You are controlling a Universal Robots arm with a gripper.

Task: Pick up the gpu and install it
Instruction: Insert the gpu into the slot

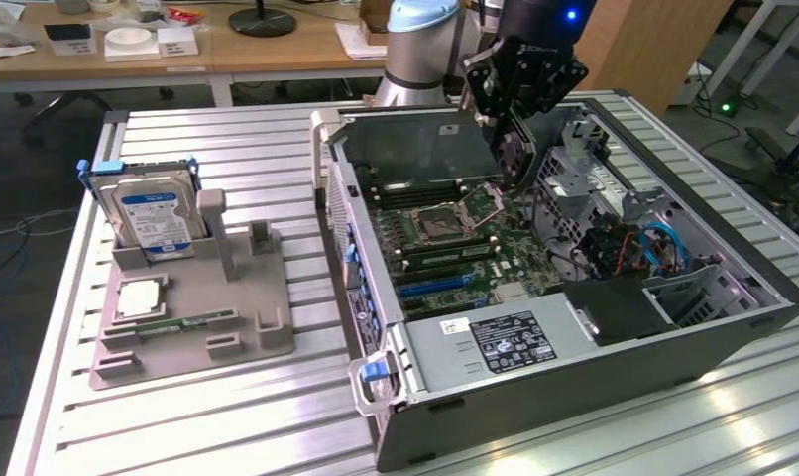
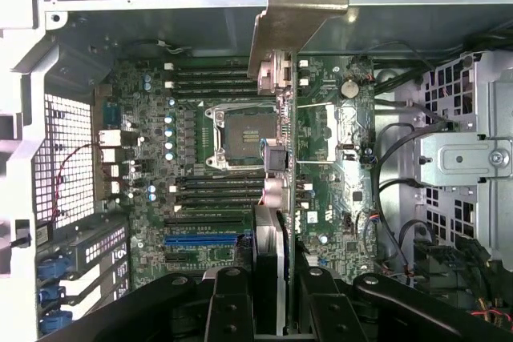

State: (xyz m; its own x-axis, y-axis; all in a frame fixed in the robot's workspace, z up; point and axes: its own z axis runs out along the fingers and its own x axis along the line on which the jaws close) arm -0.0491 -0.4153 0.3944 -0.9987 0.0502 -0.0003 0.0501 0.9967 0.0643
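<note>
The fingers (image 2: 228,310) are clenched on the graphics card (image 2: 270,250). They hold it on edge above the motherboard (image 2: 200,198) inside the open computer case (image 1: 717,337) on the counter (image 1: 214,416) — its pale metal bracket points away from the fingers.

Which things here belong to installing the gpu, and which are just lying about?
Job: gpu in the gripper; open case; motherboard.
Lying about: hard drive, memory stick, square chip, grey holder.
</note>
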